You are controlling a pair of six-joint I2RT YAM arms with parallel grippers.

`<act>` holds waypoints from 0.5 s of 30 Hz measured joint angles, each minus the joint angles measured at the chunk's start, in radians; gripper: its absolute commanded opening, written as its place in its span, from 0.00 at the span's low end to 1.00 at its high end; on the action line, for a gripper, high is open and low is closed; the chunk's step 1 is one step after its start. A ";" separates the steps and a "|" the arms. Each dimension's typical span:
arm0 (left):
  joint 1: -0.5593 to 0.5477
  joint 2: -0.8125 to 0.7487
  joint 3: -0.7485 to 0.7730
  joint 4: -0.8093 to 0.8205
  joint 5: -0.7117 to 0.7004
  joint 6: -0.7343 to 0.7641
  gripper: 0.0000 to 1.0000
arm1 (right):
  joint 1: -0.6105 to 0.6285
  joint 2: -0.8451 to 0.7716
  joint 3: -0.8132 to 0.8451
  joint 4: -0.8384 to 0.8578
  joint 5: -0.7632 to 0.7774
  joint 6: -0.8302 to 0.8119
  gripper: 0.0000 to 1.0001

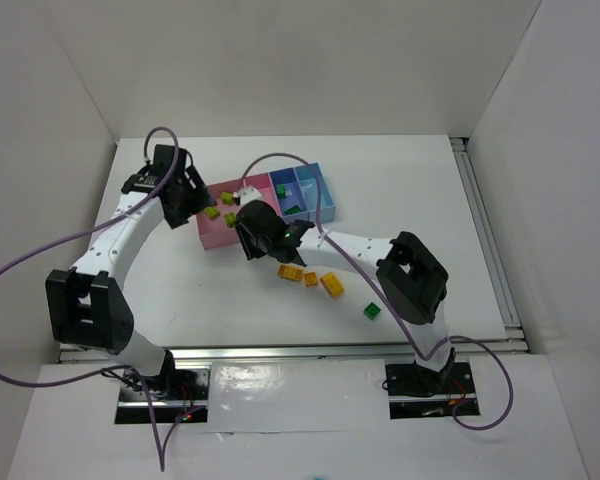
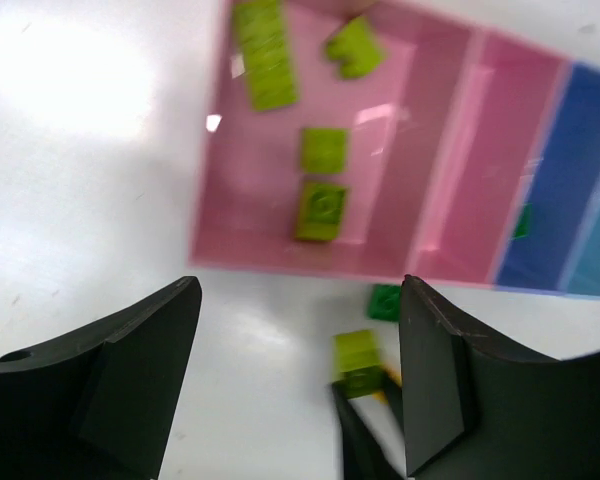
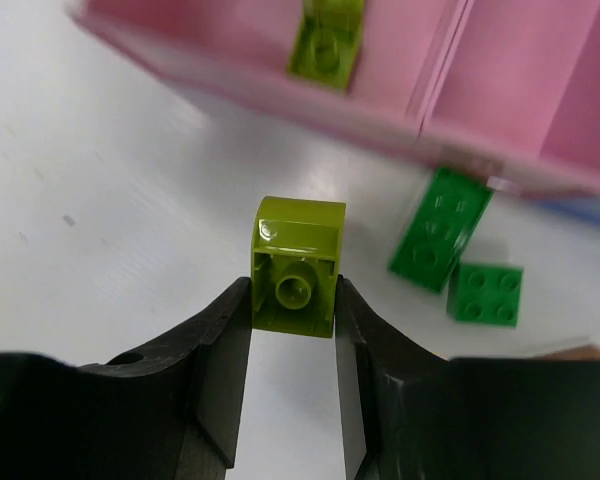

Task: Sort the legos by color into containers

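The joined bins (image 1: 325, 195) stand mid-table: two pink, a darker blue and a light blue. Several lime bricks (image 2: 324, 150) lie in the left pink bin (image 2: 380, 255). My right gripper (image 3: 292, 297) is shut on a lime green brick (image 3: 296, 262) and holds it just in front of the pink bins (image 3: 230, 80). In the top view it (image 1: 252, 243) sits at their near side. My left gripper (image 2: 300, 400) is open and empty, hovering by the left pink bin (image 1: 208, 238). Two dark green bricks (image 3: 440, 230) lie on the table next to the held brick.
Three yellow-orange bricks (image 1: 310, 278) lie in a row in front of the bins. A dark green brick (image 1: 372, 312) lies nearer the right arm's base. A dark green brick (image 1: 293, 210) lies in the blue bin. White walls enclose the table.
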 measured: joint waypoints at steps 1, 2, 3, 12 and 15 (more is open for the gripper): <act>0.012 -0.021 -0.041 -0.004 0.000 -0.001 0.82 | 0.000 -0.004 0.031 0.000 0.012 -0.008 0.20; 0.028 -0.046 -0.085 -0.013 -0.003 -0.005 0.82 | 0.000 -0.005 0.061 0.001 0.021 -0.014 0.20; 0.043 -0.072 -0.122 -0.020 -0.008 -0.014 0.82 | 0.000 -0.005 0.096 0.001 0.030 -0.024 0.20; 0.102 -0.349 -0.327 -0.064 -0.045 -0.115 0.82 | -0.045 0.138 0.425 0.007 0.037 -0.070 0.27; 0.102 -0.380 -0.349 -0.070 -0.054 -0.121 0.82 | -0.070 0.250 0.532 -0.002 0.033 -0.077 0.34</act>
